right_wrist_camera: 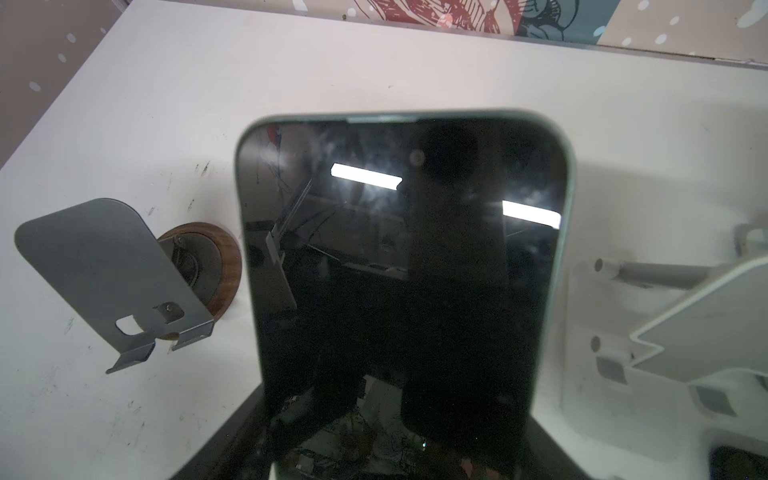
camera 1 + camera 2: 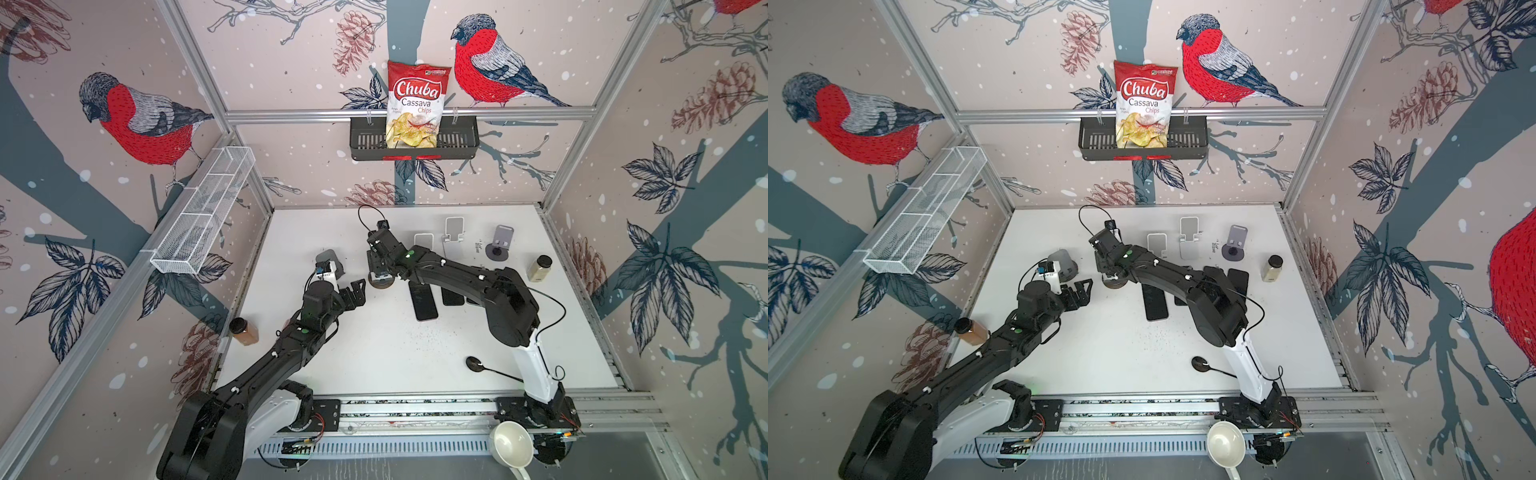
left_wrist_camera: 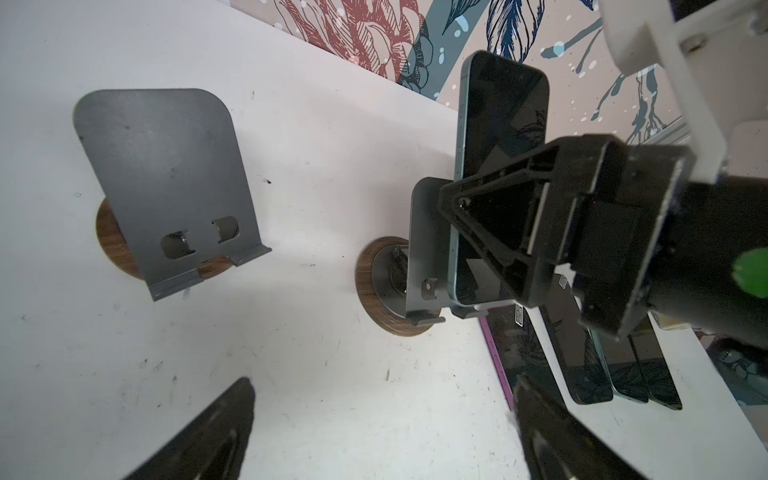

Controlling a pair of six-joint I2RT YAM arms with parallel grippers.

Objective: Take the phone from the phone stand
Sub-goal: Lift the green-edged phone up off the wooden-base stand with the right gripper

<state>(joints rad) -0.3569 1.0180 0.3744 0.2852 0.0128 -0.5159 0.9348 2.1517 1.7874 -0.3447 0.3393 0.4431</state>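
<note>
A dark phone (image 3: 500, 124) with a teal edge stands upright against a grey phone stand (image 3: 424, 232) on a round wooden base (image 2: 381, 284). Its lower edge sits down at the stand's lip. My right gripper (image 2: 380, 272) is shut on the phone's sides; one black finger (image 3: 490, 224) crosses the screen's edge in the left wrist view. In the right wrist view the phone (image 1: 403, 270) fills the middle, its screen reflecting lights. My left gripper (image 2: 358, 294) hovers open just left of the stand, with nothing between its fingertips (image 3: 245, 390).
An empty grey stand (image 2: 332, 266) is behind the left gripper. Two white stands (image 2: 454, 228) and a grey one (image 2: 500, 243) stand at the back. Phones (image 2: 424, 305) lie flat under the right arm. Spice jars (image 2: 245, 331) (image 2: 539, 268), a black spoon (image 2: 478, 365) and a white ladle (image 2: 511, 444) are around.
</note>
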